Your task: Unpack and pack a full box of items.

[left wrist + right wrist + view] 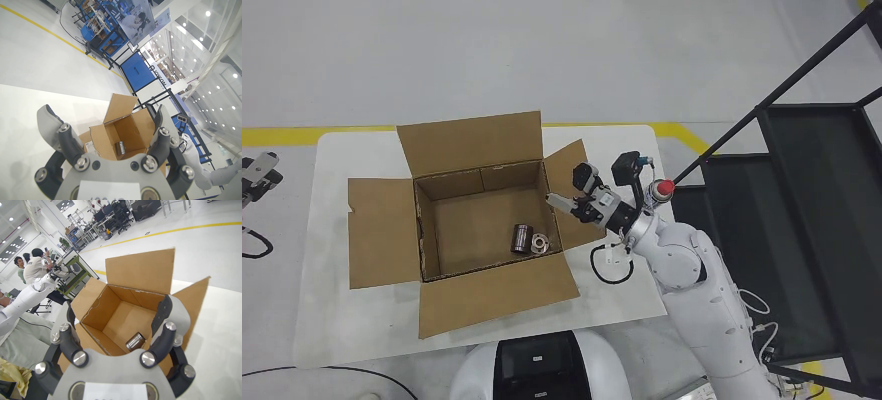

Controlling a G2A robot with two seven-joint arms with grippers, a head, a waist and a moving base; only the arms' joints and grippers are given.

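Status: box (382,230) sits on the table (342,160) with all four flaps folded out.

Besides a small metal ring next to it, the can (525,239) is the only item I count. It's metal and lies on its side on the box floor, close to the box's right wall and toward the near corner.

Right gripper (572,190) hangs over the box's right flap and wall. Its fingers are spread and hold nothing. From its wrist cam the can (136,344) is just below and inboard of the gripper (117,308), not touching it.

Left gripper (257,172) is well off to the box's left, past the table edge. Its fingers are also spread, with nothing between them. Its wrist cam looks at the box from afar, and the can (120,148) shows on the floor inside.

Progress, my read: the box is nowhere near full. Either the unpack is down to its last two items or the pack has only its first two items in. I can't tell which from here.

The right gripper spread over the can suggests a pick, so I lean toward unpack. If so, what's left is lifting the can and ring out and setting them beside the box, then the whole repack. Flaps are not closed.
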